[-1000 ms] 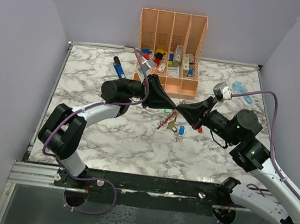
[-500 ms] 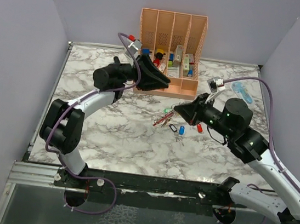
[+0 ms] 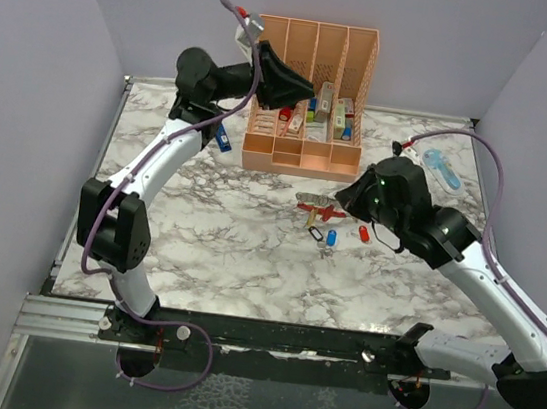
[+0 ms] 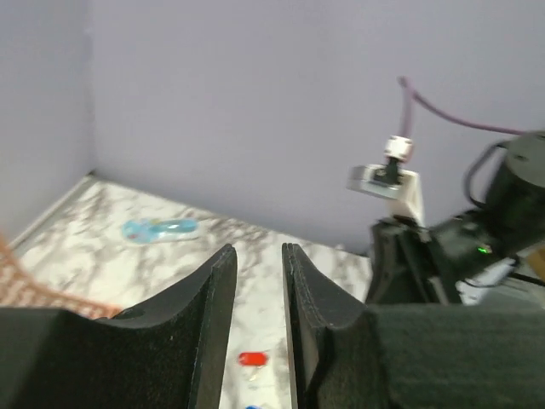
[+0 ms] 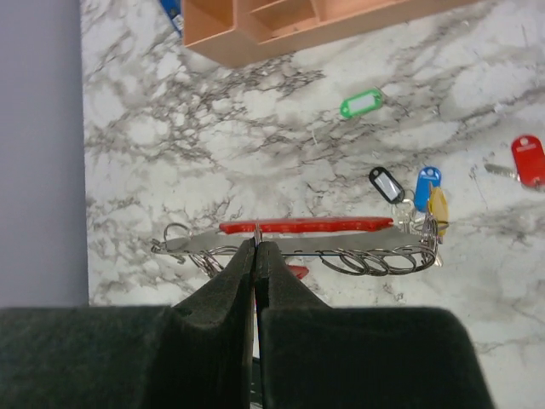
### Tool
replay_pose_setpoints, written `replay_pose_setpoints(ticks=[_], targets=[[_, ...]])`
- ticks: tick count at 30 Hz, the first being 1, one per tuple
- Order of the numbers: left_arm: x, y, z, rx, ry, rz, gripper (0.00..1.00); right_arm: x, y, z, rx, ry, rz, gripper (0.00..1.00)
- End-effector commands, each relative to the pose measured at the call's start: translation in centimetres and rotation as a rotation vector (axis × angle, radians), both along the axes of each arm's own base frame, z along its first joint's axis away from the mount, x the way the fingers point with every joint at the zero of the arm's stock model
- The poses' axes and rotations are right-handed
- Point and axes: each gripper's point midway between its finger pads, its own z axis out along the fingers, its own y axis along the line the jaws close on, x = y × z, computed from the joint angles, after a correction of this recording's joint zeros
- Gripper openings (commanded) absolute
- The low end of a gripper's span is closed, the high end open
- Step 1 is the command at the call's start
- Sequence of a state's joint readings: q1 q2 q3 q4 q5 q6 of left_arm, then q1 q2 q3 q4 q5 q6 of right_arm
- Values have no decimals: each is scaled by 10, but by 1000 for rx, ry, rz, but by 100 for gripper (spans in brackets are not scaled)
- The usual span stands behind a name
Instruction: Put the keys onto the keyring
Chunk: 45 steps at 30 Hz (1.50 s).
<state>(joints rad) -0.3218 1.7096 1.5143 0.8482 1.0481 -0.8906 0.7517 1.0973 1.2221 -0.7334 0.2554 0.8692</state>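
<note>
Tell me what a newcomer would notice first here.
Mid-table, the right pincer is shut on the red keyring, with black-, blue- and yellow-tagged keys bunched at one end of it. At the back, the left pincer is raised by the peach organizer, slightly open and empty.

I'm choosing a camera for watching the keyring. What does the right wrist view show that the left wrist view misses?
Only right wrist: the red keyring, its strap pinched by the shut right fingers, and green, black, blue, yellow keys. Only left wrist: the right arm and a light blue item. Both: a red key and the marble table.
</note>
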Motion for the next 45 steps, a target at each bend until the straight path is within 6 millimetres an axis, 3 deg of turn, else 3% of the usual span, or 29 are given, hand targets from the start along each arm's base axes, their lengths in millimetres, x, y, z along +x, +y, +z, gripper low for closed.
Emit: replay_pose_setpoints(ticks=[1,2,6,10,14,20,23,26,29,32,37,39,45], targets=[[49,6,-42,239,23,231,29,12,-20,-7,54,107,-284,1],[49,8,-53,278,28,238,28,14,-20,-10,76,133,-330,1],[32,17,-52,333,23,245,22,22,-8,-24,181,263,-476,1],[5,7,-56,296,77,165,21,27,-2,-32,262,388,-647,1],[-19,-8,-68,302,158,71,21,35,6,-22,351,437,-728,1],[-28,-11,-75,287,252,62,21,53,13,-3,439,485,-790,1],[-19,-4,-79,347,157,146,20,65,25,10,468,481,-772,1],[1,12,-89,478,-49,268,17,74,39,21,482,503,-752,1],[11,25,-86,493,-113,305,16,78,43,32,493,522,-773,1],[1,26,-82,487,-168,266,16,79,40,40,545,533,-817,1],[-39,30,-84,439,-383,218,22,79,44,50,625,544,-824,1],[-40,31,-71,404,-445,253,23,79,45,55,629,545,-813,1],[-45,3,-77,428,-513,239,22,74,61,65,662,595,-739,1]])
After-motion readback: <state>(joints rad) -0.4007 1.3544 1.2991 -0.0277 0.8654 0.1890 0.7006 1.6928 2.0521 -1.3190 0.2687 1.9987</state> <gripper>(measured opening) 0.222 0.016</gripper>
